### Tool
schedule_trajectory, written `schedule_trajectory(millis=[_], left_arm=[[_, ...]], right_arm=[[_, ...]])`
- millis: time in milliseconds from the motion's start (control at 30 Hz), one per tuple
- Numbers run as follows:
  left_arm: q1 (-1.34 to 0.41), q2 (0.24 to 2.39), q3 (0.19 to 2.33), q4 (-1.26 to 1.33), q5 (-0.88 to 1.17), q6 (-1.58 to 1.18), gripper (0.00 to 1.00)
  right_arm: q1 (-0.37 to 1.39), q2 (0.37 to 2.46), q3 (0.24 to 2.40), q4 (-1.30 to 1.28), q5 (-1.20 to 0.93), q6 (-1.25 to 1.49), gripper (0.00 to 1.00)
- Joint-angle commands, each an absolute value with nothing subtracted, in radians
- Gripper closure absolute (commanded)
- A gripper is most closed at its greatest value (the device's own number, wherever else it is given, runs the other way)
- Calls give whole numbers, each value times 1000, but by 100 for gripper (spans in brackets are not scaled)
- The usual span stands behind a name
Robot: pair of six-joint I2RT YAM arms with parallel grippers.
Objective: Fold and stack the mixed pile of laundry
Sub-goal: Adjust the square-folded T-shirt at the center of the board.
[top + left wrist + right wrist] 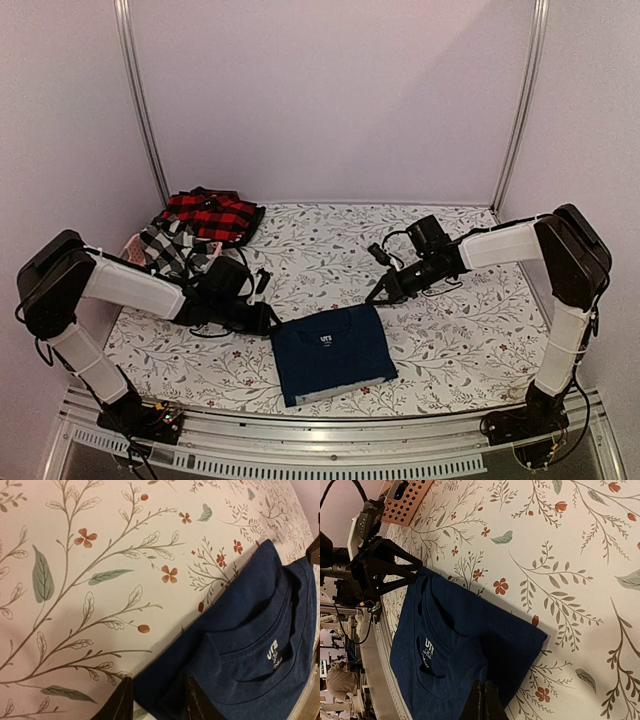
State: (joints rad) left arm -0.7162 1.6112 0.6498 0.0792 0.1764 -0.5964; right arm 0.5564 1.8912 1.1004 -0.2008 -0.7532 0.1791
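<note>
Left arm: reached low from the near-left base toward mid-table. Its pincer (159, 690) stood spread, with the far-left corner of the navy shirt (333, 350) between the fingers.
Right arm: stretched in from the right, elbow high. Its pincer (482, 692) was pressed together at the shirt's far-right corner; whether it nipped cloth cannot be told.
Navy shirt: folded flat, mid-table, near the front edge.
Open room: flowered table (450, 330) showed to the right of and beyond the shirt.
Rest of pile: red-and-black plaid piece (212, 215) and checked shirt (165, 248) were heaped at far left by the pink basket (130, 243).
Room: pale walls (330, 90).
</note>
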Motion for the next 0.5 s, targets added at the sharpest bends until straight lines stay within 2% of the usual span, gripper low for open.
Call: schedule_trajectory(millis=[0, 67, 267, 367, 400, 433, 467], left_arm=[[-736, 1620, 663, 85, 183, -596, 72], [-739, 1611, 662, 89, 182, -594, 81], [-741, 1591, 666, 78, 182, -584, 81], [-745, 1586, 666, 74, 183, -579, 96], [-746, 1582, 665, 71, 179, -580, 97], [-746, 1576, 666, 64, 175, -581, 95], [-746, 1573, 670, 53, 163, -581, 85]], right_arm=[[562, 1885, 1113, -203, -743, 166, 100], [561, 1885, 1115, -203, -743, 164, 100], [561, 1888, 1115, -204, -746, 165, 100], [561, 1888, 1115, -205, -745, 164, 100], [561, 1888, 1115, -206, -747, 164, 100], [561, 1888, 1115, -206, -747, 164, 100], [562, 1888, 1115, -207, -750, 164, 100]])
